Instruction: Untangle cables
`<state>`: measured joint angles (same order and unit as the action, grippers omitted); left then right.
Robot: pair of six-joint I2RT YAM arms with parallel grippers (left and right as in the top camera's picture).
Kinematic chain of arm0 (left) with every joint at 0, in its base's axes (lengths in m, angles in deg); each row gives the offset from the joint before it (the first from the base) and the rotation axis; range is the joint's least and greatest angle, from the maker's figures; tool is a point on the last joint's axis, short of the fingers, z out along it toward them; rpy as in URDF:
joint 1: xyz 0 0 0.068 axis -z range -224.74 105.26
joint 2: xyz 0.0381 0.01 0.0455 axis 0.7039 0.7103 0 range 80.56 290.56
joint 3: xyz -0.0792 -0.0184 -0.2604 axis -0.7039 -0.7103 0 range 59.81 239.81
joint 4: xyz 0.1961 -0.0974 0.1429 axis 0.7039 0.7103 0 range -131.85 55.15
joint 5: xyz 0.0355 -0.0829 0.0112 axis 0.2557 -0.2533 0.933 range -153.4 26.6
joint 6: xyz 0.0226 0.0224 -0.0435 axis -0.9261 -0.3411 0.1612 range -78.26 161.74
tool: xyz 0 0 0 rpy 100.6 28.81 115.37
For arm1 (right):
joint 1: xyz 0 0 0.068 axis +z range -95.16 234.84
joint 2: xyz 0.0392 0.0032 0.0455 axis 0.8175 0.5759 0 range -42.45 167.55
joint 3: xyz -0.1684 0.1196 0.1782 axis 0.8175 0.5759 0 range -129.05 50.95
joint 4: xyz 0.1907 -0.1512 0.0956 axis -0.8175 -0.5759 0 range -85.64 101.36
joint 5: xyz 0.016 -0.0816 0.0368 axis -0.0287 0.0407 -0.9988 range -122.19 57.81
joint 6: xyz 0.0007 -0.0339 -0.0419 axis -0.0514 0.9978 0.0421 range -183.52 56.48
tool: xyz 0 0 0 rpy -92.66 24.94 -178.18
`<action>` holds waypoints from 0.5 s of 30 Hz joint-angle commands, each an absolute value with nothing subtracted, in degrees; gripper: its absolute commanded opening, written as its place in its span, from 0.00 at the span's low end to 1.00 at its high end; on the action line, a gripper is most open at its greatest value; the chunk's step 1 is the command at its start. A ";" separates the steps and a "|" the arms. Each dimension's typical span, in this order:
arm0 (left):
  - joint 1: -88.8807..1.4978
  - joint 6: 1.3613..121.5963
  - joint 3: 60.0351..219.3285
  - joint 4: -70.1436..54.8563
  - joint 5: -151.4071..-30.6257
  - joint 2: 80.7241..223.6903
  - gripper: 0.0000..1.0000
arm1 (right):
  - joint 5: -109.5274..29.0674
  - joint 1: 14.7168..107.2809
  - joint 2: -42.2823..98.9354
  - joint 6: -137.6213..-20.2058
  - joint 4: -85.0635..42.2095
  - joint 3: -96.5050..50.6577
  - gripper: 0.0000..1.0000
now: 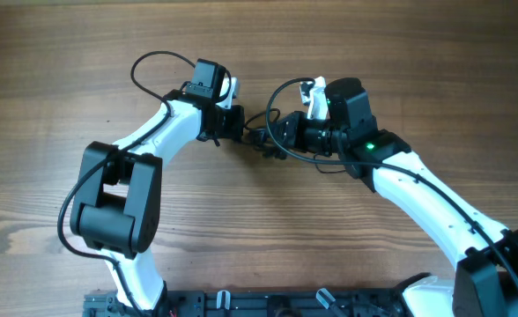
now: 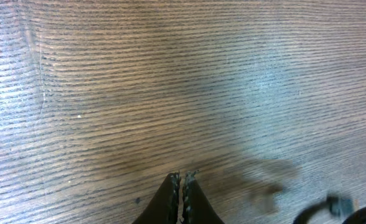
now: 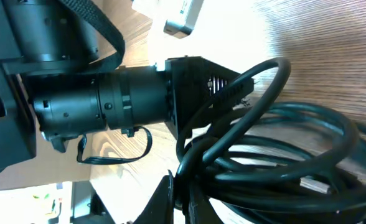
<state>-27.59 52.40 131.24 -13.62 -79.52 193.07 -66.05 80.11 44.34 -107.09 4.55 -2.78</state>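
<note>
The cables (image 1: 261, 143) are a small bundle of thin black cords held up above the wooden table, between my two grippers. In the right wrist view the bundle (image 3: 282, 174) shows as several overlapping black loops, with one loop rising toward the left arm. My right gripper (image 3: 182, 186) is shut on strands of the bundle; overhead it (image 1: 278, 136) sits at the bundle's right side. My left gripper (image 2: 182, 178) is shut with nothing visible between its jaws, low over bare wood. Overhead it (image 1: 240, 126) is just left of the bundle. A cable end (image 2: 338, 207) shows at the left wrist view's bottom right.
The left arm's black wrist body (image 3: 102, 106) fills the upper left of the right wrist view, close to the bundle. Thicker black robot wires loop above each wrist (image 1: 153, 66) (image 1: 281, 88). A black rail (image 1: 268, 304) runs along the table's front edge.
</note>
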 commanded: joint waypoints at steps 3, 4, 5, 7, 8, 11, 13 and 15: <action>-28.47 55.92 131.07 -13.14 -74.49 193.81 0.05 | -63.91 80.09 43.07 -105.45 4.20 -2.94 0.04; -28.99 57.18 131.07 -12.90 -74.21 193.81 0.05 | -62.19 80.09 43.07 -105.40 3.57 -2.94 0.04; -29.65 57.99 131.07 -12.62 -74.27 193.81 0.05 | -60.48 80.09 43.09 -105.36 2.98 -2.94 0.04; -30.63 59.41 131.07 -12.18 -74.36 193.81 0.06 | -57.70 80.09 43.31 -105.25 1.73 -2.94 0.04; -31.27 60.31 131.07 -11.92 -74.47 193.81 0.08 | -57.16 80.09 43.48 -105.23 1.34 -2.94 0.04; -33.71 61.53 131.07 -11.46 -79.65 193.81 0.13 | -56.57 80.09 44.62 -102.34 1.05 -2.94 0.04; -35.18 61.51 131.07 -11.46 -86.34 193.81 0.17 | -56.59 80.11 45.67 -101.34 1.42 -2.94 0.04; -36.58 61.42 131.07 -11.44 -92.85 193.81 0.21 | -56.52 80.09 46.89 -101.19 1.40 -2.94 0.04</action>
